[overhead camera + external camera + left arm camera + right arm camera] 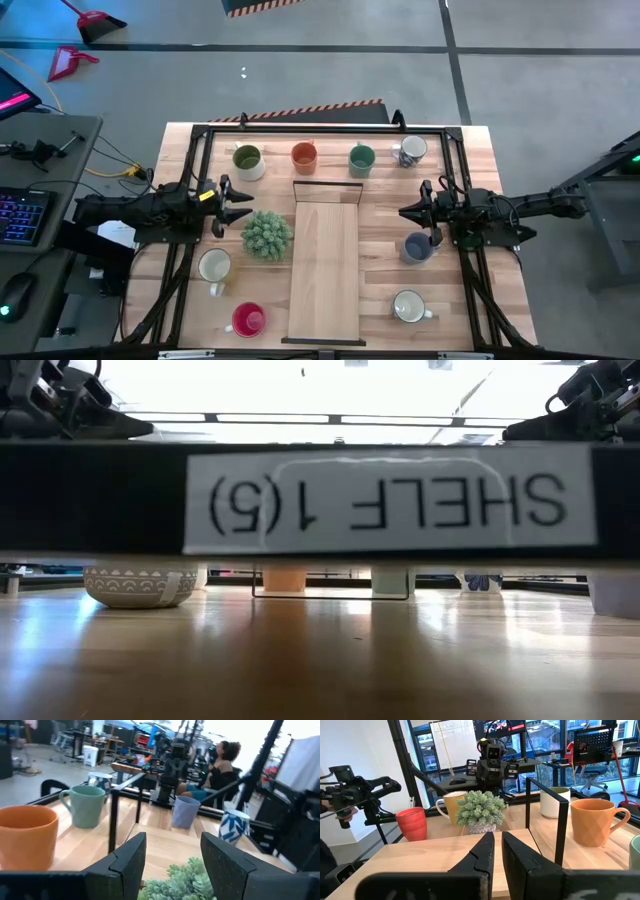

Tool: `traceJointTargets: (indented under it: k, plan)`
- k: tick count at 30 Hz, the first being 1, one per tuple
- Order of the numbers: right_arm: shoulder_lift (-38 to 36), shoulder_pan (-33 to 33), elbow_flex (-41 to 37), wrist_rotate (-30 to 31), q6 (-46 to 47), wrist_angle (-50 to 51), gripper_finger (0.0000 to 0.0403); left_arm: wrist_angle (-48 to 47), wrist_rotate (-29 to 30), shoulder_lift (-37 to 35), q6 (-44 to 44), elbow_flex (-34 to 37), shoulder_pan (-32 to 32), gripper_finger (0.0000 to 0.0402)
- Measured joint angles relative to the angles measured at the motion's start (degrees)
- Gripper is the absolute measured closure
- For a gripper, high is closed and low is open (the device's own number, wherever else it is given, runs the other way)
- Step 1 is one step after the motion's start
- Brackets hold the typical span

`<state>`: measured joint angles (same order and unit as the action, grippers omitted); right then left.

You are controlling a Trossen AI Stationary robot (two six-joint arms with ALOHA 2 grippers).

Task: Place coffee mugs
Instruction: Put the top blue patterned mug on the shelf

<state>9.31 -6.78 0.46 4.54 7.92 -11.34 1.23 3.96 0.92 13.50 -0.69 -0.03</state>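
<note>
I see the left gripper (243, 202) hovering at the table's left side, fingers partly open with nothing between them, just beside the spiky potted plant (267, 234). The right gripper (407, 211) hangs at the right side, fingers nearly together, holding nothing, pointing toward the wooden shelf board (324, 262) that runs down the middle of the table (480, 160).

Mugs: four stand in a row along the far edge — olive green mug (247, 160), orange mug (304, 155), teal mug (361, 158), patterned white-grey mug (411, 151). The blue-grey mug (417, 247) sits just under the right arm, right of the board. One cream mug (214, 266) is left of the board, below the plant; the red mug (248, 319) is near the front left. A white mug (408, 306) with a blue leaf pattern is front right.

A thin black frame (326, 184) stands at the board's far end. In the left wrist view I see a person (222, 762) seated beyond the table. The low view is mostly blocked by a dark bar with a shelf label (385, 500).
</note>
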Motion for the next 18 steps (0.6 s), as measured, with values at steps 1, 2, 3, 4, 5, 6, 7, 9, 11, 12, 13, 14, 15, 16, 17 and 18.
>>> traceJointTargets:
  k: [1, 2, 3, 4, 5, 6, 7, 9, 11, 12, 13, 14, 15, 16, 17, 18]
  plan:
    - [-0.01, -0.01, 0.0, 0.01, -0.02, 0.0, 0.038, 0.04, 0.68, 0.0, 0.88, 0.01, 0.0, 0.0222]
    - [0.0, 0.0, 0.0, 0.01, -0.53, -0.01, 0.038, 0.27, 1.08, 0.01, 1.96, 0.02, 0.0, 0.0222]
    - [-0.01, -0.01, 0.0, 0.03, -1.24, -0.01, 0.038, 0.67, 1.27, 0.01, 3.12, 0.02, 0.0, 0.0222]
    - [-0.01, 0.01, 0.01, 0.01, -1.81, -0.01, 0.038, 1.13, 1.27, -0.01, 4.52, 0.0, 0.0, 0.0222]
    - [-0.01, -0.01, -0.01, 0.01, -1.77, -0.01, 0.038, 1.76, 1.26, 0.01, 6.33, 0.02, 0.0, 0.0222]
    - [0.01, -0.01, -0.01, 0.01, -1.75, -0.01, 0.038, 2.56, 1.31, 0.01, 8.31, 0.02, 0.0, 0.0222]
    - [-0.01, -0.01, 0.01, 0.01, -1.78, -0.01, 0.038, 3.62, 1.56, 0.01, 10.49, 0.01, 0.0, 0.0222]
    - [-0.01, -0.01, 0.01, 0.01, -1.92, -0.01, 0.038, 5.94, 2.5, 0.01, 14.74, 0.01, 0.0, 0.0222]
    - [0.0, -0.01, 0.0, 0.17, -1.92, -0.01, 0.038, 8.15, 3.28, 0.01, 17.39, 0.02, 0.0, 0.0222]
    - [0.0, 0.0, 0.01, 0.27, -1.92, -0.01, 0.038, 9.0, 3.59, 0.01, 17.69, 0.01, 0.0, 0.0222]
    - [-0.01, 0.01, 0.01, 0.36, -1.92, -0.01, 0.038, 9.66, 3.86, 0.01, 17.76, 0.0, 0.0, 0.0222]
    - [-0.01, 0.01, 0.01, 0.36, -1.9, -0.04, 0.038, 9.96, 4.07, -0.01, 17.79, 0.0, 0.0, 0.0222]
    - [-0.01, -0.01, 0.01, 0.36, -1.76, -0.06, 0.038, 10.02, 4.14, 0.0, 17.79, 0.0, 0.0, 0.0222]
    - [-0.01, 0.01, -0.01, 0.36, -1.27, -0.04, 0.038, 9.96, 4.14, 0.01, 17.79, 0.02, 0.0, 0.0222]
    - [0.01, 0.01, 0.01, 0.36, -0.49, 0.02, 0.038, 9.94, 4.14, 0.01, 17.79, 0.01, 0.0, 0.0222]
    - [-0.01, 0.01, 0.01, 0.36, 0.37, 0.33, 0.038, 9.9, 4.15, 0.01, 17.7, 0.01, 0.0, 0.0222]
